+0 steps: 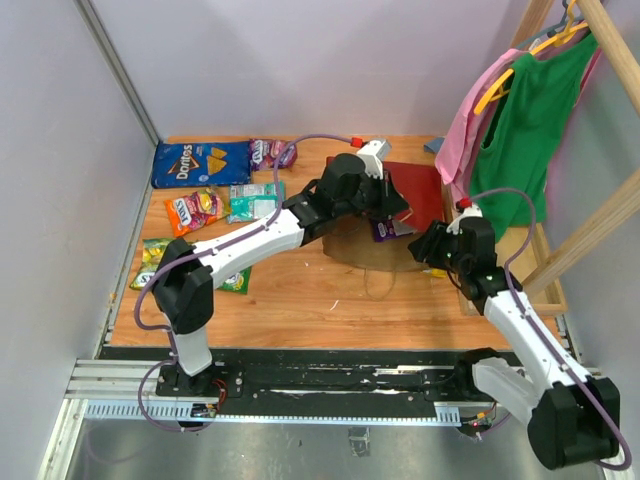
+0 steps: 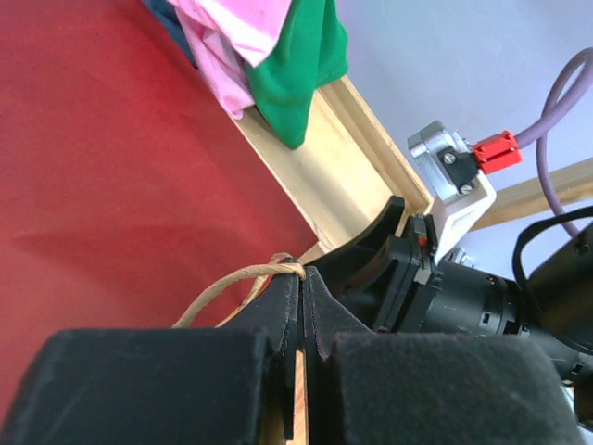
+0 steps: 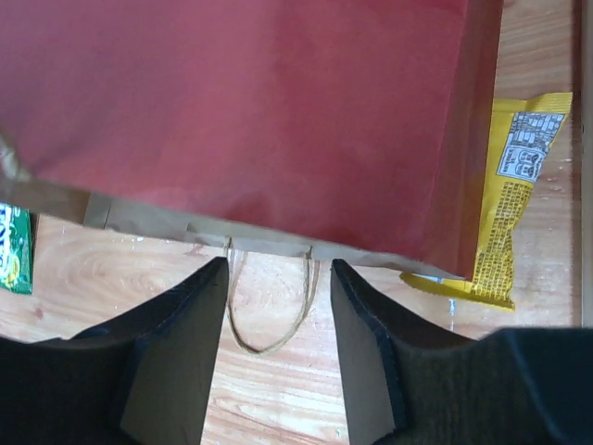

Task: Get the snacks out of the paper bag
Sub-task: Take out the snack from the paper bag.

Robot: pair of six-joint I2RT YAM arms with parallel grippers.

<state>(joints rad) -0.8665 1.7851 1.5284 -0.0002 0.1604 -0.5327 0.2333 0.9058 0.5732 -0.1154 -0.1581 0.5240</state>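
- My left tool is closed. Its pads pinch a twisted handle of the paper bag, whose red side spreads just beyond the tips.
- My right tool stands open, fingers apart. The bag's brown edge lies right ahead of the tips, and the other handle loop rests on the tabletop, seen through the gap between them.
- A yellow packet pokes out from under the bag, to the right of my right tool — touching the bag.
- The Doritos bag and an orange packet lie out on the tabletop — well off to the left of my left tool.
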